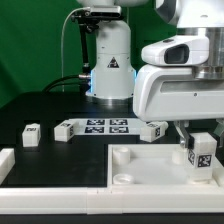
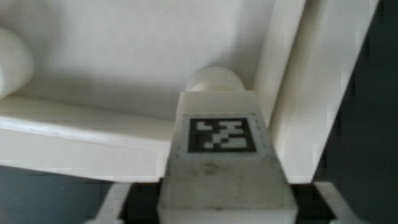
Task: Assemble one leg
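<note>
My gripper (image 1: 200, 138) is shut on one leg (image 1: 201, 153), a chunky white peg with a black-and-white tag facing the camera. I hold it upright over the near corner of the white tabletop (image 1: 150, 172) on the exterior view's right. Whether its lower end touches the tabletop I cannot tell. In the wrist view the leg (image 2: 221, 135) fills the middle between my gripper's (image 2: 221, 208) dark pads (image 2: 157, 200), with its rounded tip close to the tabletop's raised rim (image 2: 317, 80). A round corner socket (image 2: 9, 60) shows at the edge of that view.
Three loose legs lie behind the tabletop: one (image 1: 32, 133) at the exterior view's left, one (image 1: 66, 129) beside it, one (image 1: 154, 130) further right. The marker board (image 1: 106, 125) lies between them. A white bracket (image 1: 6, 160) stands at the far left. The robot base (image 1: 110, 70) rises behind.
</note>
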Available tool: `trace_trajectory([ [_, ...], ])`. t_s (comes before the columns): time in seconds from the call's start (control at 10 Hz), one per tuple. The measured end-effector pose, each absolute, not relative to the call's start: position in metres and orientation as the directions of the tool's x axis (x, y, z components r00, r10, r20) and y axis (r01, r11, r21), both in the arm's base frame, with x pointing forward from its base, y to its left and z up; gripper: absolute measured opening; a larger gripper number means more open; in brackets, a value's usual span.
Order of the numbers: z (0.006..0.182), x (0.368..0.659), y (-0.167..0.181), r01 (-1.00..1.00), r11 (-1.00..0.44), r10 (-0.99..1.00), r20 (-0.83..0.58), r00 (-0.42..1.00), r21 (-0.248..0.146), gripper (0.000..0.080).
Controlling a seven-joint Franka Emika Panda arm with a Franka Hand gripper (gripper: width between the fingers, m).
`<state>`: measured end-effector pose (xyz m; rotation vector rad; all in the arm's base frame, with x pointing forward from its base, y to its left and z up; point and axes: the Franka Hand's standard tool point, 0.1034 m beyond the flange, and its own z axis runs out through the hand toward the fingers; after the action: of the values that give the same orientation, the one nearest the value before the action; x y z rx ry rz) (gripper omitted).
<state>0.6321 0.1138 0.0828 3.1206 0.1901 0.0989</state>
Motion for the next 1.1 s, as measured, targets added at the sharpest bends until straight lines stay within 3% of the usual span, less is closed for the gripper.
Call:
trace_trajectory([
  [0.4,0.0818,0.6299,0.1213,-0.403,-0.915,-0.403,0.064,0.913,-0.016,0.0293],
  [0.8,0.0797,0.6273,0.1225,-0.842,-0.538,-0.842,0.051,0.537,-0.031,0.0294],
  [1.1,0.0795,0.6271,0.122,-0.954,-0.297,-0.955,0.039,0.295,-0.043,0.0293],
])
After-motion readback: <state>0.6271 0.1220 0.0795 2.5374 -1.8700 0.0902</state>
